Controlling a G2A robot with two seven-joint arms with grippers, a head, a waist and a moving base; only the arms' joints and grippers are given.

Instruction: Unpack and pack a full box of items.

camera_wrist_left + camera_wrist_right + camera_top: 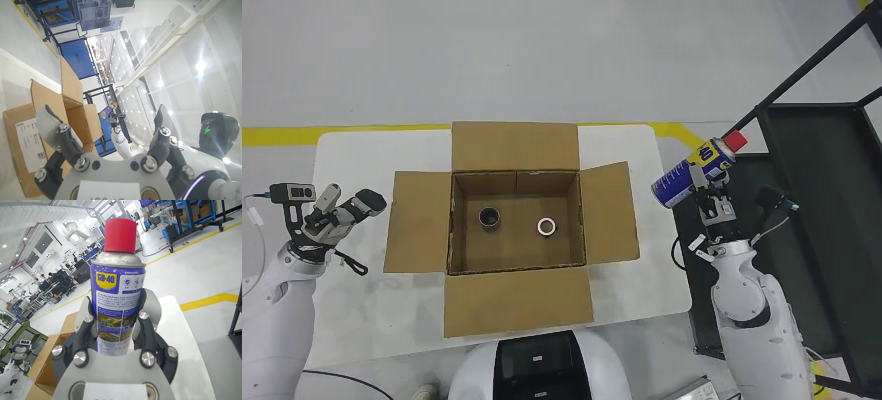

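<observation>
From the top view, the open box (517, 255) sits mid-table (362, 300) with all four flaps spread open. On its floor lie a dark round item (489, 218) and, just at its 3 o'clock, a white round item (547, 227), the two apart. My right gripper (710, 192) hangs at the box's 3 o'clock, past the flap and by the table's edge, clamped on the can (694, 170). The can lies tilted in the air, its red cap toward 2 o'clock, beside a black rack (812, 200). My left gripper (357, 208) is at the box's 9 o'clock, over the table's edge, well apart from the box. In my left wrist view, my left gripper (103, 111) has its fingers (45, 115) spread wide with nothing between them. The box (47, 102) stands just beyond one finger, its flaps spread outward, and far off my right gripper (113, 119) holds the can (108, 110) aloft. In my right wrist view, my right gripper (119, 306) grips the can (117, 279) low on its body, both fingers (151, 306) pressed to its sides. The box (47, 351) and table (179, 323) lie beneath, and my left gripper (28, 346) is far beyond the box.
</observation>
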